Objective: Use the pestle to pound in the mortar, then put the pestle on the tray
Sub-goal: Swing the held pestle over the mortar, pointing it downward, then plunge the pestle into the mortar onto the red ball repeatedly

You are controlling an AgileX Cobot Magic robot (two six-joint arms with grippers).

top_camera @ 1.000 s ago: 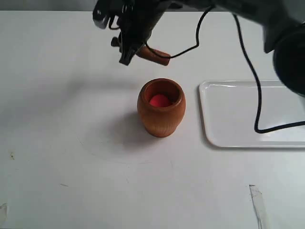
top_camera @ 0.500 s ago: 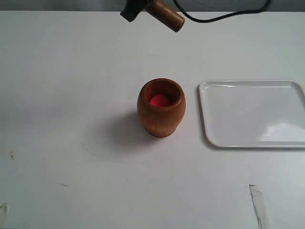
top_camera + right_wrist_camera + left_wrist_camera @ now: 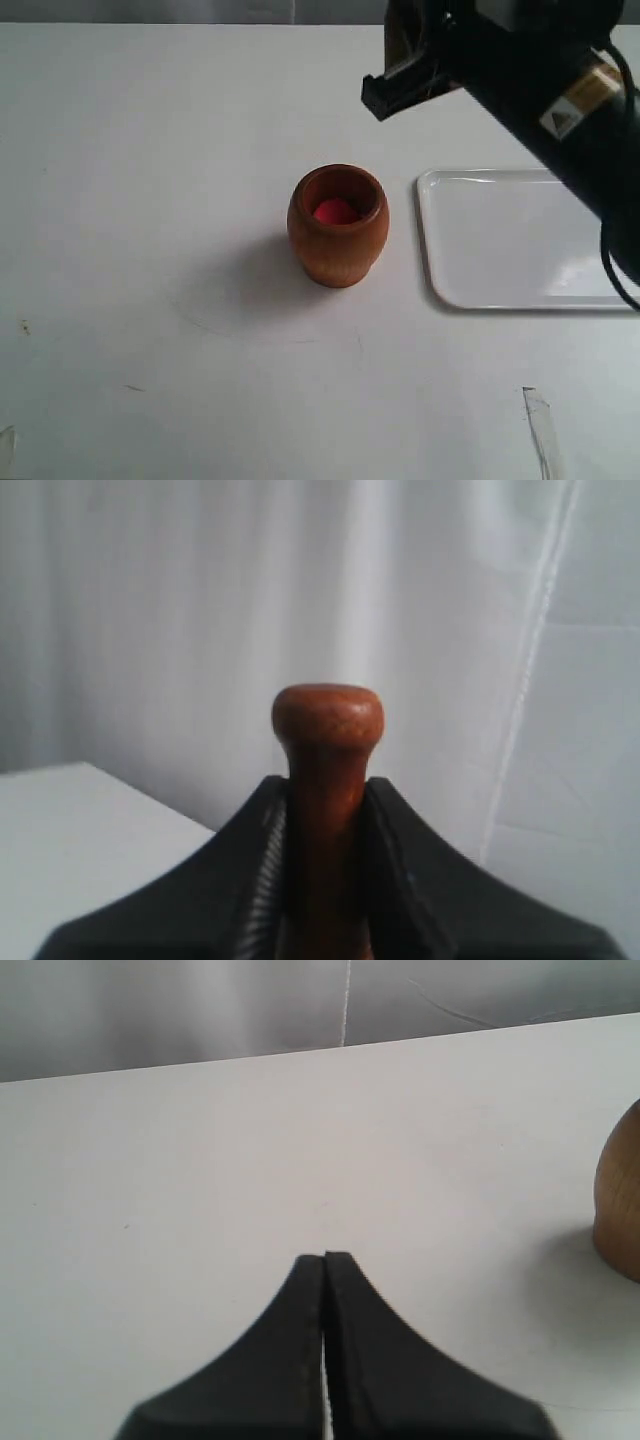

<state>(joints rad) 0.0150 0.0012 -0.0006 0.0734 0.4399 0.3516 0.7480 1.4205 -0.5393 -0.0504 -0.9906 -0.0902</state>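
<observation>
The left gripper is hanging over the table, its jaws pressed together on nothing. The mortar is standing upright around the table's middle, holding a red ball. The tray is lying apart from it toward the right edge. Over the far edge, the right gripper is pinching the pestle below its knob, in the air.

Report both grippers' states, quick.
Left gripper: shut, holding nothing.
Right gripper: shut on the pestle.
</observation>
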